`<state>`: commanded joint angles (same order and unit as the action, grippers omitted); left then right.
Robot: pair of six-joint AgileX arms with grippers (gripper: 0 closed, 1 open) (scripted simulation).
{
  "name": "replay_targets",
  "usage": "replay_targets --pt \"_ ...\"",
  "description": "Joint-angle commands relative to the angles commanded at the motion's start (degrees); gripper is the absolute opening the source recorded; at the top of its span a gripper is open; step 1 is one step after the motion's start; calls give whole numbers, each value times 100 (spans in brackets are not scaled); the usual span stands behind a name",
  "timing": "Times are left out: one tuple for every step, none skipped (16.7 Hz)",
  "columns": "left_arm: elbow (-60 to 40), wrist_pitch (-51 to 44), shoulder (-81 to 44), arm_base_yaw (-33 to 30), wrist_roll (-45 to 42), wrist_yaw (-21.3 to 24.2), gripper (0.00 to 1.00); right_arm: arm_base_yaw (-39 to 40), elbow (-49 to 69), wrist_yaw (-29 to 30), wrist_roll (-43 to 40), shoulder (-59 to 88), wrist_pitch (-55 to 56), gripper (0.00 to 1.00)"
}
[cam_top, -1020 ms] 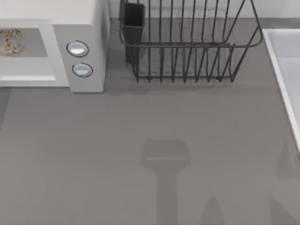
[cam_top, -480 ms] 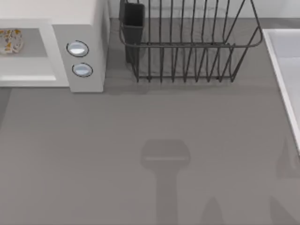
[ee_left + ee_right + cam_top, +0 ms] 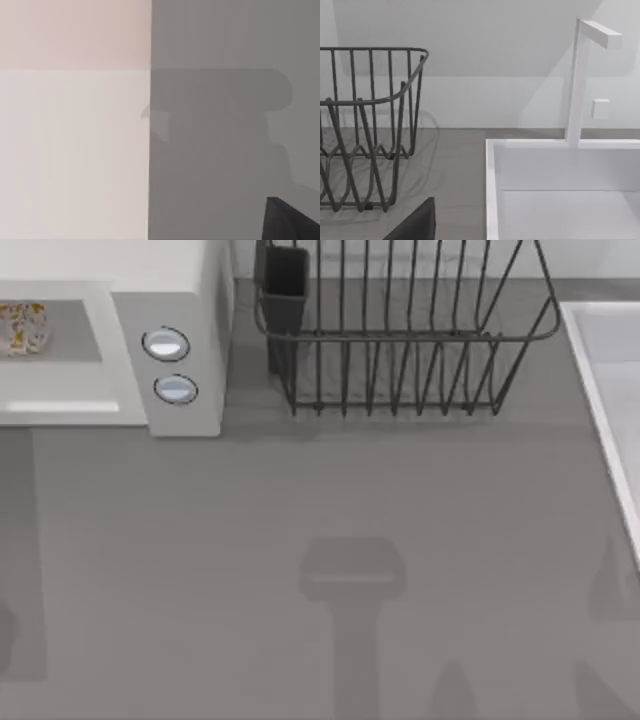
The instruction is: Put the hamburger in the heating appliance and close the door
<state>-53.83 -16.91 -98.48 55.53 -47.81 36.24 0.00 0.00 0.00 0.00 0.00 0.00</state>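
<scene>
**A:** Where is the hamburger (image 3: 22,328)?

**B:** Far left, on the grey floor of the microwave (image 3: 165,280). It sits well inside, which I take to be on purpose, so a swinging door will not catch it.

**A:** So the door is not shut?

**B:** I judge not. From above I look straight into the opening with nothing across it. The left wrist view has a wide white panel (image 3: 75,150) with bench (image 3: 320,500) beside it. That may be the door (image 3: 75,150), but I cannot be sure.

**A:** And the left gripper (image 3: 292,222)?

**B:** One dark corner of it shows beside that panel. I cannot tell whether the jaws are released or clenched. Being that close would suit a push on the panel.

**A:** Further right?

**B:** Two knobs (image 3: 166,344) on the microwave's front, then a black wire dish rack (image 3: 400,340) at the back of the bench, clear of any swing. At the far right is a white sink (image 3: 600,370) with its tap (image 3: 577,85).

**A:** The right gripper (image 3: 415,225)?

**B:** It looks parked near the sink, out of the way. Jaws: cannot tell
</scene>
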Motion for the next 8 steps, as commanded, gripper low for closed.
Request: replay_targets --pt "328 127 223 -130 131 -64 0 0 0 0 0 0 0 100" --pt "623 253 439 -261 257 -124 0 0 0 0 0 0 0 100" --pt "858 371 639 -379 374 -177 0 0 0 0 0 0 0 100" --pt "1034 471 805 -472 476 -220 0 0 0 0 0 0 0 100" --pt "1147 542 914 -536 551 -250 0 0 0 0 0 0 0 100" --pt "1199 576 962 -565 589 -265 0 0 0 0 0 0 0 100" --pt "1203 579 966 -568 592 -267 0 0 0 0 0 0 0 100" --pt "1203 579 966 -568 592 -267 0 0 0 0 0 0 0 100"
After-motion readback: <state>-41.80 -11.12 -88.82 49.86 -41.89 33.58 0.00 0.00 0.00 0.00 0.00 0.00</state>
